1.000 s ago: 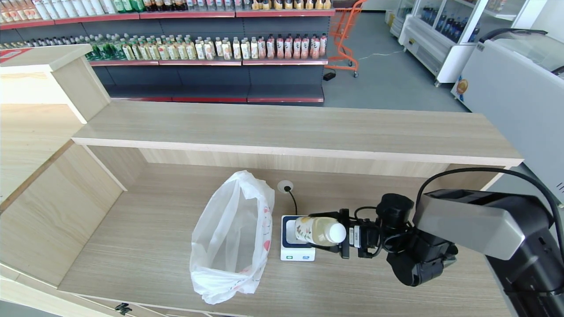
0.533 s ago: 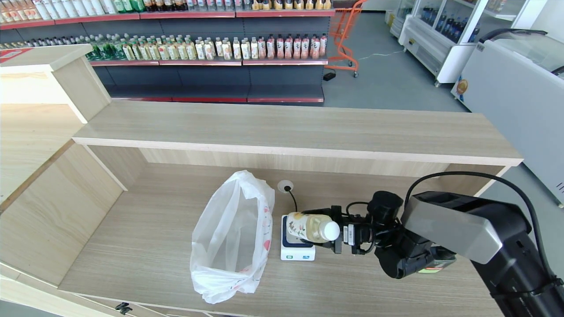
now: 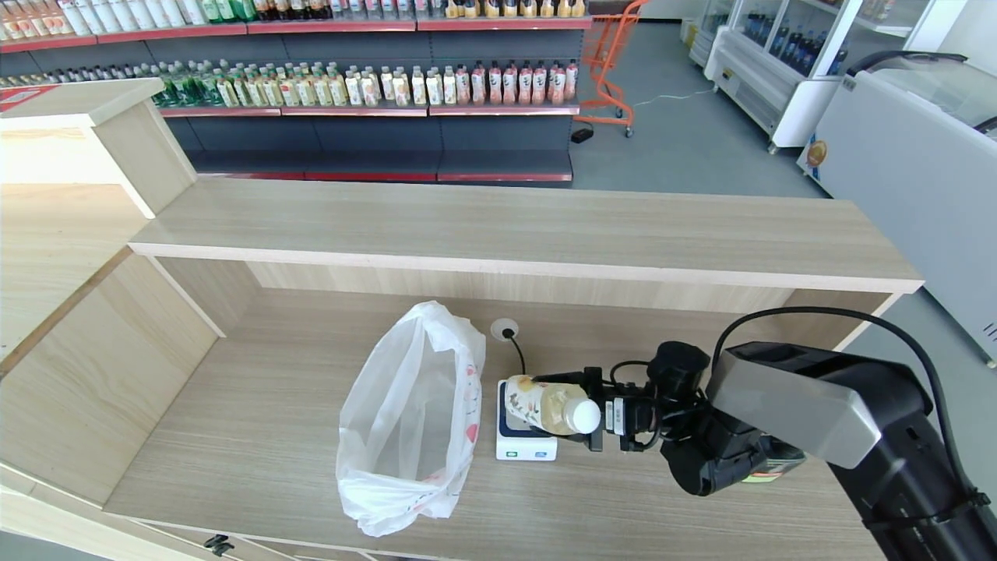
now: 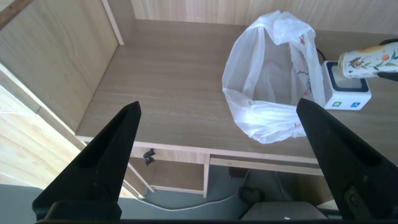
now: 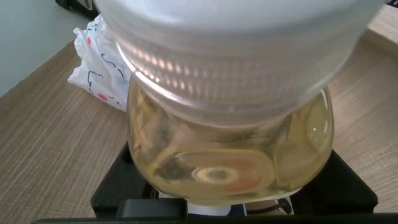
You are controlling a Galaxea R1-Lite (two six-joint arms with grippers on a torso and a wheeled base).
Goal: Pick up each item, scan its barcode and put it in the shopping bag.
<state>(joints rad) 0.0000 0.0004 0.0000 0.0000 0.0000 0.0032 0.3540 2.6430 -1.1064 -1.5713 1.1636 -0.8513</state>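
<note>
A clear plastic bottle [image 3: 545,403] of pale yellow drink with a white cap is clamped on its side in the right gripper [image 3: 572,411], cap towards the arm. The bottle is held just above the dark top of a small white box-shaped scanner [image 3: 526,449], which stands on the light wood-grain desk [image 3: 234,436]. A thin black cable [image 3: 516,351] is run from the scanner's rear. A white translucent plastic shopping bag [image 3: 413,421] is set upright just beside the scanner, mouth open. The left gripper [image 4: 219,107] is spread wide and empty above the desk's near edge.
</note>
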